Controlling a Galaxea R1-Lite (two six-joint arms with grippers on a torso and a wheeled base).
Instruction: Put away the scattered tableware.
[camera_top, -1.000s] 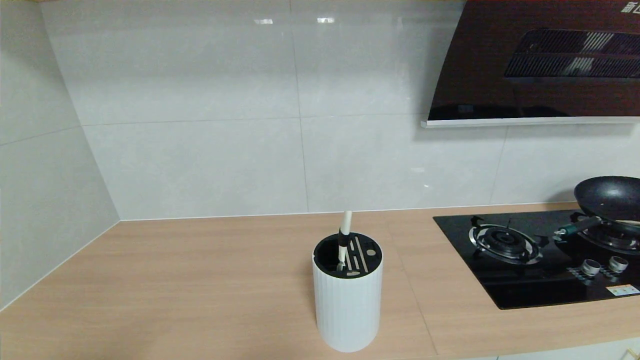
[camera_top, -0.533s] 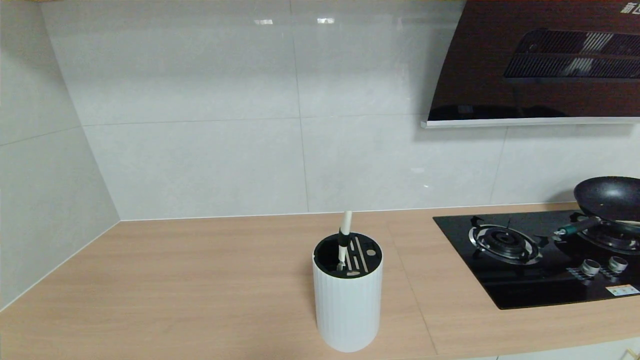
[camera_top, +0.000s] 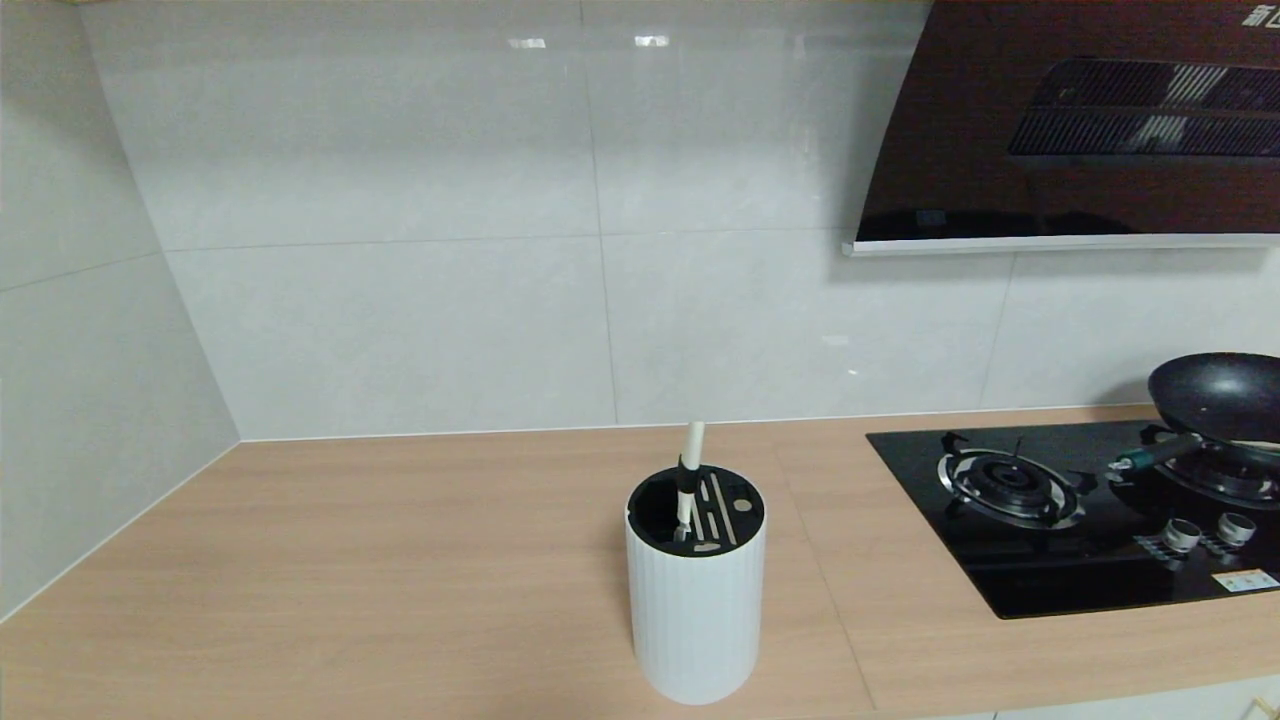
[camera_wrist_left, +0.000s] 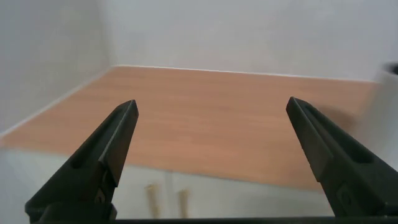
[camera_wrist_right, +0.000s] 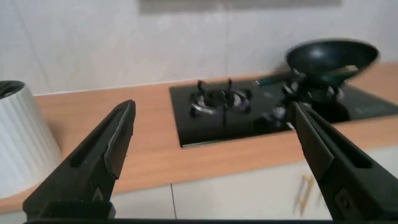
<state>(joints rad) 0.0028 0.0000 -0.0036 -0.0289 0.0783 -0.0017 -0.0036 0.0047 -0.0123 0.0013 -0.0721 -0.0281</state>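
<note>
A white ribbed utensil holder (camera_top: 696, 600) with a black slotted top stands near the front edge of the wooden counter (camera_top: 400, 560). One utensil with a white and black handle (camera_top: 688, 480) sticks upright out of it. My left gripper (camera_wrist_left: 211, 118) is open with nothing between its fingers, held out in front of the counter's left part. My right gripper (camera_wrist_right: 211, 118) is open and empty too, in front of the counter, with the holder (camera_wrist_right: 18, 143) at the edge of its view and the stove beyond.
A black gas stove (camera_top: 1080, 510) is set into the counter on the right, with a black wok (camera_top: 1215, 400) on its far burner. A dark range hood (camera_top: 1080, 130) hangs above it. Tiled walls close the back and left. Cabinet doors with handles (camera_wrist_left: 165, 199) sit below the counter.
</note>
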